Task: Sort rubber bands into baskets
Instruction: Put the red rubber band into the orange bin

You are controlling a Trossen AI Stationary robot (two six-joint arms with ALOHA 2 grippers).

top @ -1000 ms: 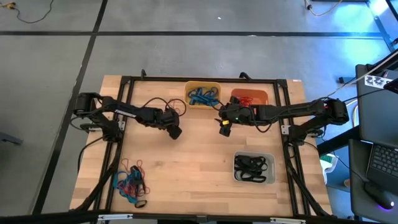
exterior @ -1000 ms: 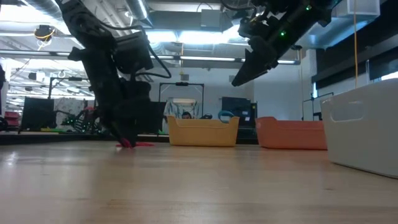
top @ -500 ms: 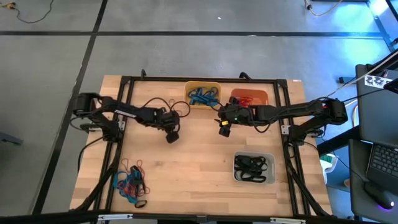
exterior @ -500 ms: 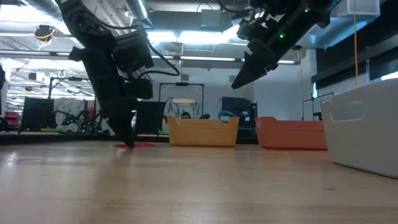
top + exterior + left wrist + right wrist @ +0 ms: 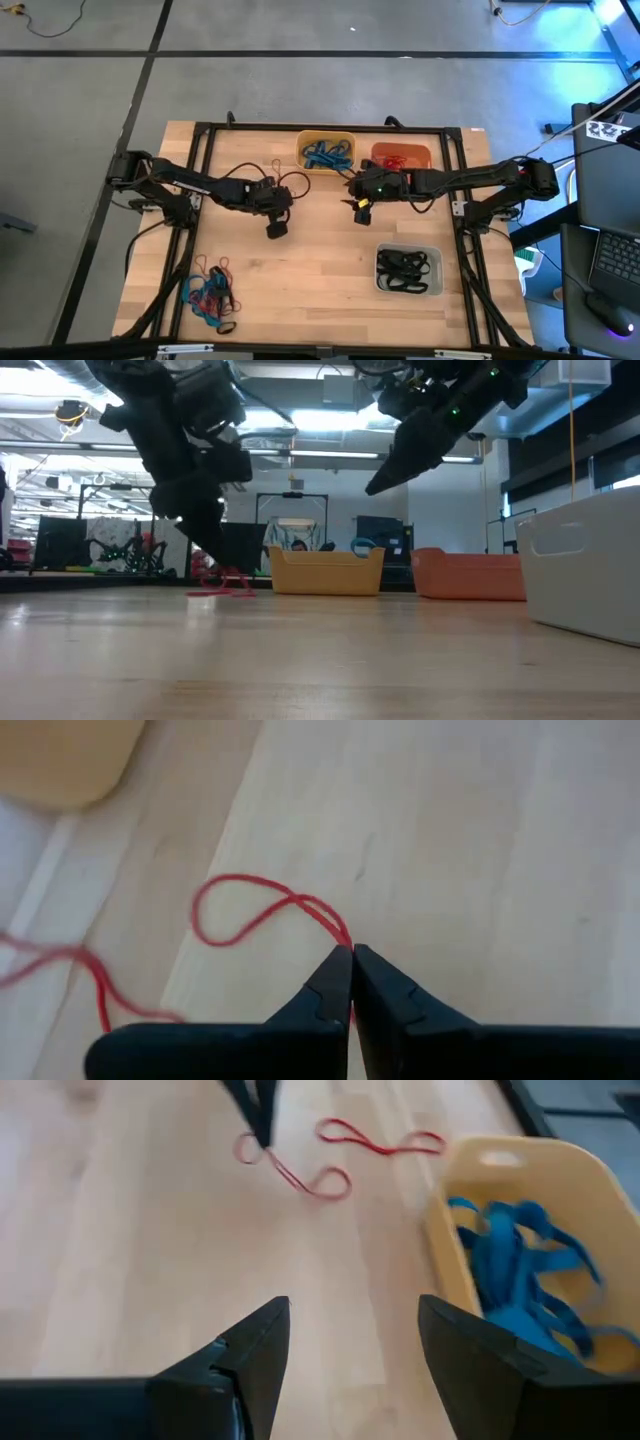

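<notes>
Left hand (image 5: 351,952) is pinched shut on a red rubber band (image 5: 262,910) just above the tabletop (image 5: 480,850); the orange basket (image 5: 401,157) lies beyond it, nearer the half-open right hand (image 5: 354,1335)

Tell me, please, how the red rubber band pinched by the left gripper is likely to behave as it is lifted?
Probably floppy: the red rubber band lies in loose curves ahead of the shut left gripper. Likely very light, being so thin. Its free loop will probably dangle and sway, and might snag the second red band nearby.
</notes>
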